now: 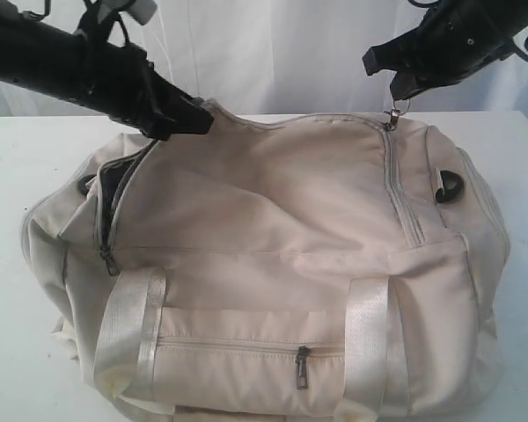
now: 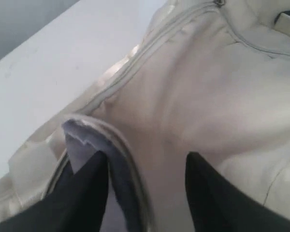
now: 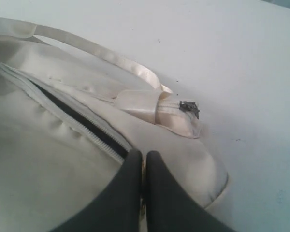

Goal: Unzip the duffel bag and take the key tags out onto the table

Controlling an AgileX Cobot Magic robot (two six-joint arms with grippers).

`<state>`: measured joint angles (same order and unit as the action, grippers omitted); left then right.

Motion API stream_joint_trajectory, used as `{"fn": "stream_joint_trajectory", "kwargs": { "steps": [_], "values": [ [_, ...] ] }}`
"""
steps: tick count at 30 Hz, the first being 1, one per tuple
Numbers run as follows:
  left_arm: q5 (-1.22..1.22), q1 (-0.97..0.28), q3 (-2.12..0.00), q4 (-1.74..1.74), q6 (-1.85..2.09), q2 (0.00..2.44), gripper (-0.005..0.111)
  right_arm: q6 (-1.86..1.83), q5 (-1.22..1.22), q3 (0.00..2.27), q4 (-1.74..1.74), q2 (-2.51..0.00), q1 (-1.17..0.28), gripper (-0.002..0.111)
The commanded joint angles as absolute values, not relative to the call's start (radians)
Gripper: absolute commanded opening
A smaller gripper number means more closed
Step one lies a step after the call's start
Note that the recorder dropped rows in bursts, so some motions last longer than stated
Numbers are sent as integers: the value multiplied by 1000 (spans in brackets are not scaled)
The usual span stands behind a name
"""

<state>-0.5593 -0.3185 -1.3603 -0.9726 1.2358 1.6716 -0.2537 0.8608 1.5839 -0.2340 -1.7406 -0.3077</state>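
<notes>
Exterior view: right pincer (image 1: 394,91) nips the duffel bag (image 1: 273,220).

Wide white table (image 1: 9,158), large cream-white duffel bag (image 1: 273,220) directly on it, tabletop visible on either side.

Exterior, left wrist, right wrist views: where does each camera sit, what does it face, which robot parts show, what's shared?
Exterior: off the arms, raised; looks down on bag; left gripper, right gripper show.
Left wrist: on left arm; faces bag top; open fingers show.
Right wrist: on right arm; faces zipper, table; shut fingers pinch the pull.
Shared: bag and table, in all three.
</notes>
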Motion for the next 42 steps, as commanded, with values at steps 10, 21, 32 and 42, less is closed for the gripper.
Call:
{"fn": "stream_joint_trajectory", "kwargs": {
  "steps": [10, 21, 32, 42],
  "values": [
    [-145, -560, -1369, -1041, 1398, 1672, 54, -264, 890, 1580, -273, -1737, -297, 0],
    [-187, -577, -1385, -1160, 1387, 1799, 54, -261, 905, 1435, -260, -1711, -297, 0],
    [-200, -637, -1611, -1160, 1581, 1955, 54, -246, 854, 1370, -220, -1636, -297, 0],
    [-184, -671, -1696, -1160, 1849, 2039, 73, -246, 839, 1370, -212, -1634, -297, 0]
  ]
}}
